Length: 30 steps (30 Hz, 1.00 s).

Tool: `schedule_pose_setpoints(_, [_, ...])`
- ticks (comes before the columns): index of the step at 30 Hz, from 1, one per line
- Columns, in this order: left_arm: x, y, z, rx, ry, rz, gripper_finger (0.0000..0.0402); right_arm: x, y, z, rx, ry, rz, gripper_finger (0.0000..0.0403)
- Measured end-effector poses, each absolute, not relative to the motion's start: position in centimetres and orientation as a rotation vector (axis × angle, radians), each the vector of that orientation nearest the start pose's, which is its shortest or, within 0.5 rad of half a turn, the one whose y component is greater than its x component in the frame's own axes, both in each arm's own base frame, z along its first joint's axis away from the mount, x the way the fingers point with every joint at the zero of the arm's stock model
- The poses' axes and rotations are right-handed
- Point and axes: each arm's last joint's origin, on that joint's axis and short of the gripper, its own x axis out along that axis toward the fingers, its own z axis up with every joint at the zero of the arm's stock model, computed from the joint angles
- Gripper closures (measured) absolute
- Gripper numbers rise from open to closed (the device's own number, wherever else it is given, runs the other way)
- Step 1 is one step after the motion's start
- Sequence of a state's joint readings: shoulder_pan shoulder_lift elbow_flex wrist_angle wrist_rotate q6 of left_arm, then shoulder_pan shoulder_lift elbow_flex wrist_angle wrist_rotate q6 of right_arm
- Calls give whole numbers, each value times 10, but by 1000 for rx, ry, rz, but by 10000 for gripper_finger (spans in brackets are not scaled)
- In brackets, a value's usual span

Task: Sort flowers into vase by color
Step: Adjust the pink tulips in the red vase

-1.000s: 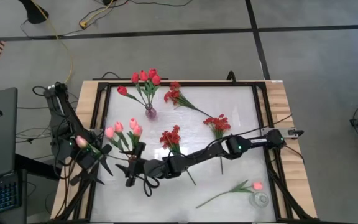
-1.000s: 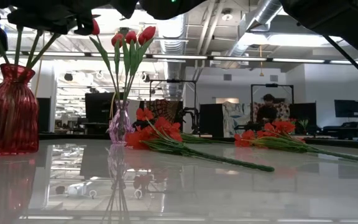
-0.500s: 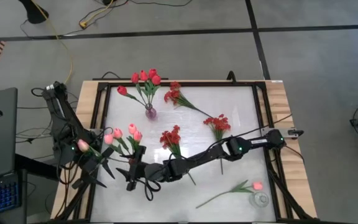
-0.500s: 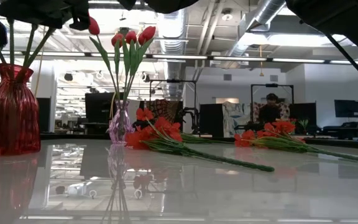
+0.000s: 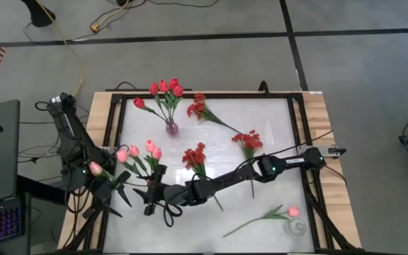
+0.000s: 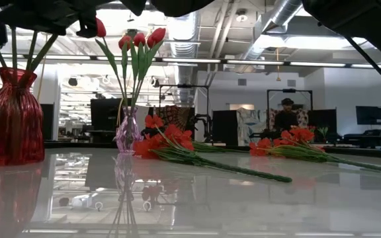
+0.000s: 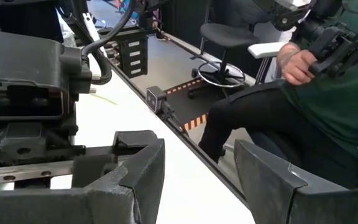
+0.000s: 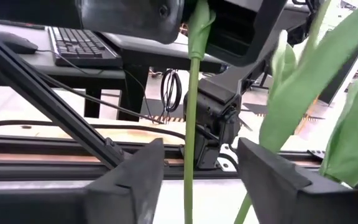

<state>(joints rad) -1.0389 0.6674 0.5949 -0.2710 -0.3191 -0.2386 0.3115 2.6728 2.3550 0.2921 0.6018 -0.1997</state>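
Observation:
Several pink tulips (image 5: 140,150) stand in a red ribbed vase (image 6: 8,119) at the table's near left. One more pink head (image 5: 95,168) shows over my left arm; what bears it I cannot tell. My right gripper (image 5: 149,195) reaches level over that vase. It is open, its fingers either side of one thin green stem (image 8: 190,124) without touching it. My left gripper (image 5: 115,185) stands open just to the left with nothing between its fingers (image 7: 135,177). Red tulips (image 5: 165,88) stand in a small purple vase (image 5: 171,128).
Three sprays of red blossoms (image 5: 195,157) (image 5: 248,140) (image 5: 198,106) lie on the table's middle. A pink tulip (image 5: 289,211) lies at the near right beside a small clear vessel (image 5: 297,227). A seated person (image 7: 303,99) is beyond the table's edge.
The pink tulip heads have drifted a little toward the table's near edge. Their stems above the red vase's neck have shifted sideways in the low view. The vase itself has shifted slightly.

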Motion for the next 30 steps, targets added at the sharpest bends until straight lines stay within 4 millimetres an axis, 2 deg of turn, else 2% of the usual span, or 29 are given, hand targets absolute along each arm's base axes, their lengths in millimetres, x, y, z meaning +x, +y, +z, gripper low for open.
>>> schedule_pose_setpoints(8, [84,-126,277,4,352,-675,221,575,168,201,-210,52,-287,305])
schedule_pose_setpoints(14, [84,-125,277,3,352,-673,221,575,168,201,-210,52,-286,363])
schedule_pose_setpoints(17, [84,-126,277,3,354,-681,221,575,168,201,-210,52,-286,376])
schedule_pose_setpoints(30, [81,-126,273,-32,433,-757,221,575,168,200,-197,54,-285,375])
